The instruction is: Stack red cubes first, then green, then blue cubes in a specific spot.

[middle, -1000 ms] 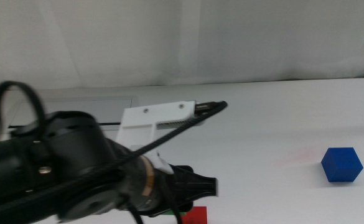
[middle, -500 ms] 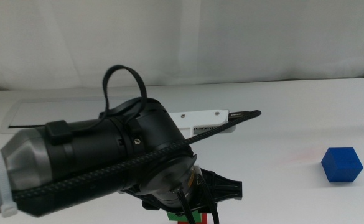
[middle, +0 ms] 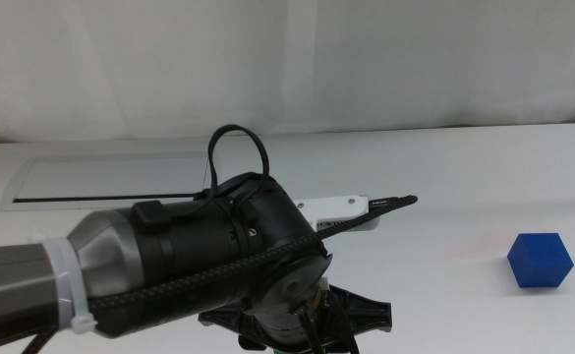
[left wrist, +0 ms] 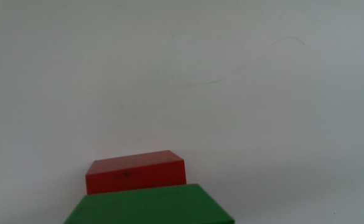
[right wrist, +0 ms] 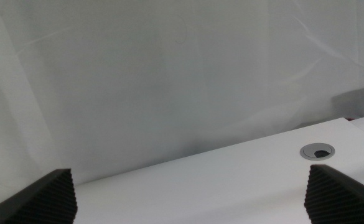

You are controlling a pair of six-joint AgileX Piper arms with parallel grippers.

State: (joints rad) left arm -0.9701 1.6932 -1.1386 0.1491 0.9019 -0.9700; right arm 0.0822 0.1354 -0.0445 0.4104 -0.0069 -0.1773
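Jaws of the left gripper could not be seen in any view, so whether they were apart, together or clamped on something cannot be told. In the left wrist view the green cube [left wrist: 149, 205] filled the nearest part of the picture, and the red cube [left wrist: 135, 172] lay on the white table [left wrist: 231, 93] just beyond it; whether the green one was touching the red one or raised off it could not be told. In the middle view the left arm [middle: 199, 270] reached in from the left and bent down over the near edge of the table, its dark bulk hiding both cubes there.

The blue cube [middle: 540, 260] sat alone on the table far to the right, well apart from that arm.

The right gripper [right wrist: 188, 199] waited with its two dark jaws spread wide, nothing between them, facing a white curtain [right wrist: 169, 74] and a round grey grommet [right wrist: 317, 151] set in the tabletop.
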